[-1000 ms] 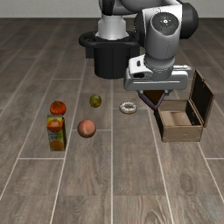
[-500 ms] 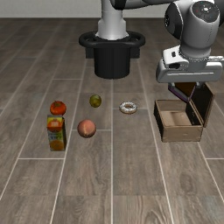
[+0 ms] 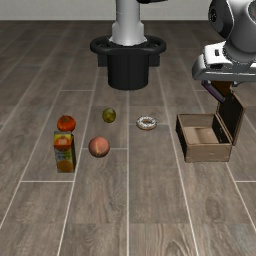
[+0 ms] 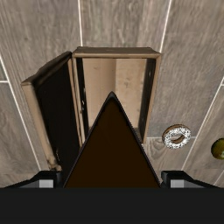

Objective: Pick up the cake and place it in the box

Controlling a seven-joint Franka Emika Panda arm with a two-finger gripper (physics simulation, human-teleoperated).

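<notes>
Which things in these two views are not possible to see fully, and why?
Wrist view: the cake covers part of the box floor.
Wrist view: the green fruit is cut by the edge.
Exterior view: the carton label is too small to read.

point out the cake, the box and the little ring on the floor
cake (image 4: pixel 114 149), wrist view, middle of its brown top
box (image 3: pixel 206 153), exterior view, its front wall
ring (image 4: pixel 168 136), wrist view, on its pale band beside the hole
</notes>
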